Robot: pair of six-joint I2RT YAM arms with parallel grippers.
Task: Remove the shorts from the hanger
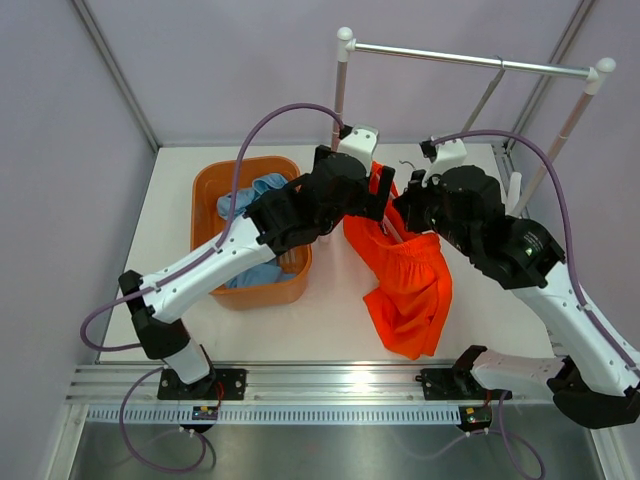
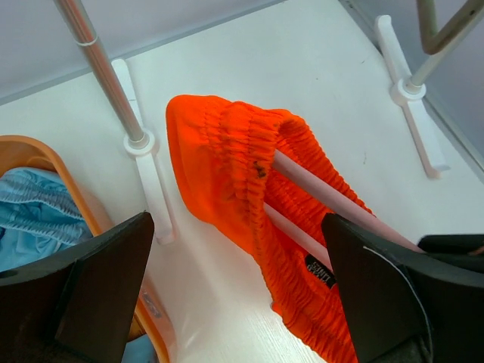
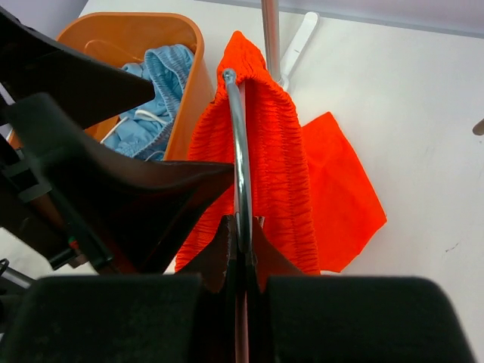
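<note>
The orange shorts (image 1: 405,280) hang from a hanger over the table, with the lower legs lying on the surface. The waistband (image 2: 242,151) is stretched over the hanger's pink bars (image 2: 325,193). My left gripper (image 2: 238,302) is open, its fingers either side of the waistband and not touching it; in the top view it (image 1: 383,190) is at the top of the shorts. My right gripper (image 3: 242,234) is shut on the hanger just below its metal hook (image 3: 240,151), with the orange shorts (image 3: 283,151) draped below. The light blue shorts (image 1: 250,200) lie in the orange basket.
The orange basket (image 1: 212,180) stands left of the shorts, also in the right wrist view (image 3: 136,34). A clothes rack with a metal rail (image 1: 470,60) stands at the back; its posts and white feet (image 2: 147,174) are close to the shorts. Enclosure walls surround the table.
</note>
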